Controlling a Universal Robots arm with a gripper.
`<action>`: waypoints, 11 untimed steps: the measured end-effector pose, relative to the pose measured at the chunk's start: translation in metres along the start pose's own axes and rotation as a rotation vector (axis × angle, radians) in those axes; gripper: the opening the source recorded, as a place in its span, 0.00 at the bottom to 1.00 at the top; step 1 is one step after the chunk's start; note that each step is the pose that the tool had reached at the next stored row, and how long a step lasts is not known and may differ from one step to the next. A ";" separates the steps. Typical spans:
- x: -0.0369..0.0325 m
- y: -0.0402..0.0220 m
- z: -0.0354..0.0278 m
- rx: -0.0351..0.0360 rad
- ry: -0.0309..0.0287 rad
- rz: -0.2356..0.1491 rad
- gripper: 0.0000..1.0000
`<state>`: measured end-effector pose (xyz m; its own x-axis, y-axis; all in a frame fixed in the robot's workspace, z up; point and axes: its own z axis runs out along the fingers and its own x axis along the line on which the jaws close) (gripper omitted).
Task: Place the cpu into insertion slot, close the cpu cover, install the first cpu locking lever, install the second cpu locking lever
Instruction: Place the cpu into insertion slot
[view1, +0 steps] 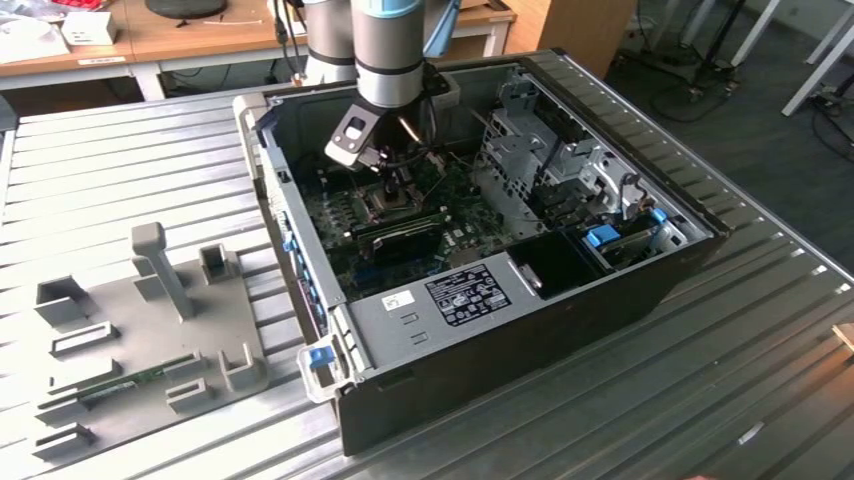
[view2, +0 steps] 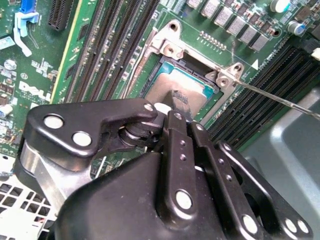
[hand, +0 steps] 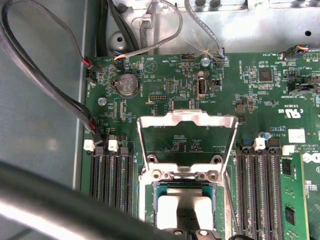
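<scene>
The cpu (view2: 167, 84) lies flat in the insertion slot (view2: 167, 47), its pale silvery-tan face up; in the first wrist view the cpu (hand: 170, 206) sits inside the slot's metal rim (hand: 144, 200). My gripper (view2: 179, 100) stands straight over it, shut, its tip touching the middle of the chip's face. The cpu cover (hand: 187, 119) is swung up on its hinge, and the green board shows through its window. A thin locking lever rod (view2: 280, 97) sticks out beside the slot. In the exterior view the gripper (view1: 396, 200) reaches down into the open computer case (view1: 441, 340).
Black memory slots (hand: 110, 175) flank the socket on both sides, with a green memory stick (hand: 290, 200) in one. Black cables (hand: 30, 65) loop along the case wall. A metal drive cage (view1: 561, 160) stands at the exterior view's right, a grey fixture plate (view1: 134, 330) at its left.
</scene>
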<state>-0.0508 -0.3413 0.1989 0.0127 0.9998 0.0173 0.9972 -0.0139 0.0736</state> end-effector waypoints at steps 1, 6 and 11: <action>0.0001 0.0000 0.0002 -0.0001 0.0002 0.000 0.10; 0.0001 0.0000 0.0004 -0.0003 0.0004 0.000 0.10; 0.0001 0.0000 0.0008 -0.0003 0.0005 0.000 0.10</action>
<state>-0.0507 -0.3412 0.1981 0.0127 0.9998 0.0178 0.9972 -0.0140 0.0739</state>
